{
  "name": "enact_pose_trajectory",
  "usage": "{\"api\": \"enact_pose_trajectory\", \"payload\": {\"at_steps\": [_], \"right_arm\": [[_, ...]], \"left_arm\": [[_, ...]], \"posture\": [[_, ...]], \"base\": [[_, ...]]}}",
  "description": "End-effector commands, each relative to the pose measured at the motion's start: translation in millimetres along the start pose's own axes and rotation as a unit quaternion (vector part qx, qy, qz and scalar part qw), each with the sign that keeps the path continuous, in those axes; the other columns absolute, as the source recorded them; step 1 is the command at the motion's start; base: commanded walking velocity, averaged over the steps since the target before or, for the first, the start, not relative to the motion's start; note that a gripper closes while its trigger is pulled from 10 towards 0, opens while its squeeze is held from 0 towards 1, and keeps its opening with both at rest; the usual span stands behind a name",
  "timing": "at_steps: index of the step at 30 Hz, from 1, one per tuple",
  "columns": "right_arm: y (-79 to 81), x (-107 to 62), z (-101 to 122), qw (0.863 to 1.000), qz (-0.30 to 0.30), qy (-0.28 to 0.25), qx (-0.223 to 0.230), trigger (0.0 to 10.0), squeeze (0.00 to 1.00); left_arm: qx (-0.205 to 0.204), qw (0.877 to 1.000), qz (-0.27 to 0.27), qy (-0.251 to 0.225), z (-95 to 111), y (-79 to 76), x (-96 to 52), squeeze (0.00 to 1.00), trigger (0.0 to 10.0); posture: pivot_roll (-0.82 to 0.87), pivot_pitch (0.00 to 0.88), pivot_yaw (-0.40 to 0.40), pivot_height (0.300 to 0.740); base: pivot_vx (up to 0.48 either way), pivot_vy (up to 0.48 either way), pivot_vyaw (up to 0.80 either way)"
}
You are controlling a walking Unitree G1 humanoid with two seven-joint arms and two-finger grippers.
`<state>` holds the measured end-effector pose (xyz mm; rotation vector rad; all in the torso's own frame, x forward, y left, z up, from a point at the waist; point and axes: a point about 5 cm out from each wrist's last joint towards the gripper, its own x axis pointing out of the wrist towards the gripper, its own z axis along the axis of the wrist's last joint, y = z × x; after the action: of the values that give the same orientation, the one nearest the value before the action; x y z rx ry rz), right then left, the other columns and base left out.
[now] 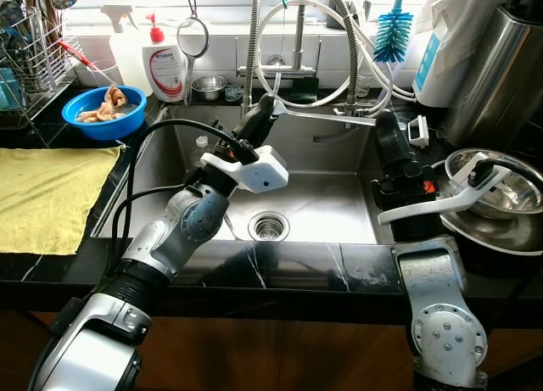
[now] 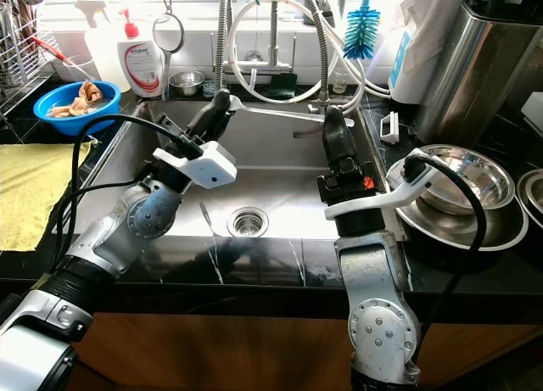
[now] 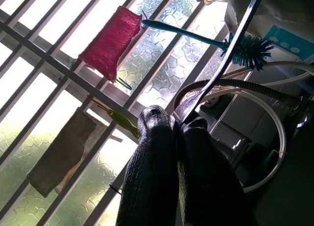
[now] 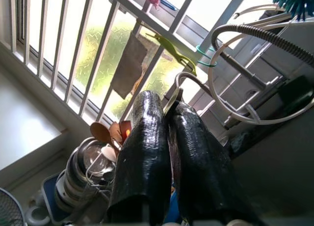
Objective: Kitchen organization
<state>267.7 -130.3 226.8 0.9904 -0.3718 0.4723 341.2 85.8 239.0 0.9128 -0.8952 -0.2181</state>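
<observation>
A long metal utensil — a spoon or ladle by the look of it, hard to be sure — is held out flat above the sink, its handle reaching toward the tap side. It's pinched at one end by the left claw, whose fingers are closed tight on it; in the left wrist view the shiny shaft can be seen running up out of the closed fingers.

Handling-wise it's judged stiff, light and pretty slick, being polished steel. Gripped at the very tip like this, it could swivel or slip, so a hold nearer the middle of the handle would probably be steadier.

The right claw is parked over the sink too, toward the steel bowls, fingers pressed together; something thin and metallic seems to sit between them in the right wrist view, but what it is can't be told.

Back of the sink, the coiled faucet hose and a teal bottle brush are found. A blue bowl sits on the worktop off the sink's left corner.
</observation>
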Motion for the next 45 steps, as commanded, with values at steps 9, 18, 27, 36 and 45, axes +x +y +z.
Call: {"api": "enact_pose_trajectory", "payload": {"at_steps": [9, 18, 27, 36, 45], "right_arm": [[3.2, -47.0, 39.8, 0.991, 0.004, -0.097, 0.095, 10.0, 0.00], [3.2, -47.0, 39.8, 0.991, 0.004, -0.097, 0.095, 10.0, 0.00], [-6.4, -55.1, 64.5, 0.987, -0.038, -0.140, 0.068, 10.0, 1.00], [-6.6, -56.2, 65.0, 0.989, -0.049, -0.129, 0.060, 10.0, 1.00], [-21.5, -51.9, 61.5, 0.984, -0.134, -0.066, -0.097, 10.0, 0.00]], "left_arm": [[0.018, 0.969, 0.163, 0.183, -65.4, 70.2, -25.8, 0.00, 10.0], [0.018, 0.969, 0.163, 0.183, -65.4, 70.2, -25.8, 0.00, 10.0], [0.033, 0.957, 0.159, 0.240, -87.2, 75.5, -44.7, 0.00, 10.0], [0.032, 0.957, 0.156, 0.242, -87.3, 74.0, -44.8, 0.00, 10.0], [-0.173, 0.957, 0.085, 0.219, -77.3, 43.5, -36.9, 0.00, 10.0]], "posture": [[0.01, 0.000, 0.000, 0.719], [0.01, 0.000, 0.000, 0.719], [0.01, 0.000, -0.082, 0.719], [0.01, 0.000, -0.080, 0.719], [0.01, 0.000, -0.075, 0.719]], "base": [[0.000, 0.000, 0.00], [0.000, 0.000, 0.00], [0.000, 0.000, 0.00], [0.000, 0.000, 0.00], [0.000, 0.000, 0.00]]}}
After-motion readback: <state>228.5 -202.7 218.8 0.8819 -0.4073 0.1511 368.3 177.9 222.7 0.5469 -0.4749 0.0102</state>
